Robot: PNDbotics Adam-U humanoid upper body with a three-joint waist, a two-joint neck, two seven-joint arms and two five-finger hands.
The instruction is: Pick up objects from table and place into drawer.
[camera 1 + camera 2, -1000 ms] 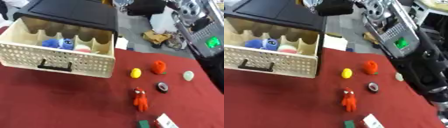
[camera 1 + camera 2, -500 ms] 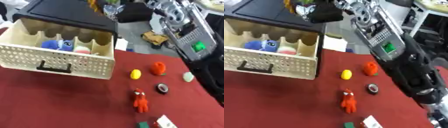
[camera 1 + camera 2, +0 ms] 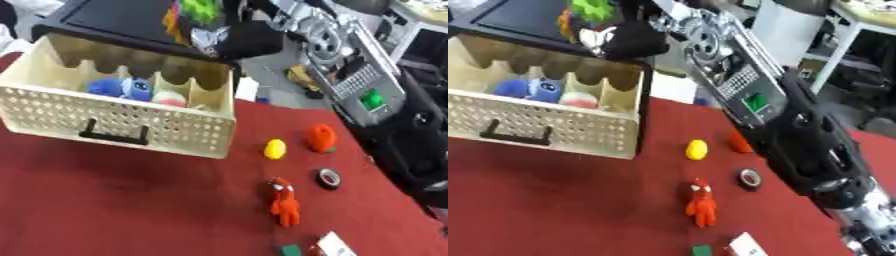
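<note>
The right hand (image 3: 241, 37) reaches over the far right corner of the open drawer (image 3: 122, 122), fingers curled round a green and orange toy (image 3: 188, 15). A blue plush (image 3: 122, 89) lies inside the drawer. On the red counter (image 3: 114, 200), to the right, rest a yellow ball (image 3: 275, 148), an orange fruit (image 3: 321, 138), a black ring (image 3: 329, 178) and a red figure (image 3: 284, 202).
</note>
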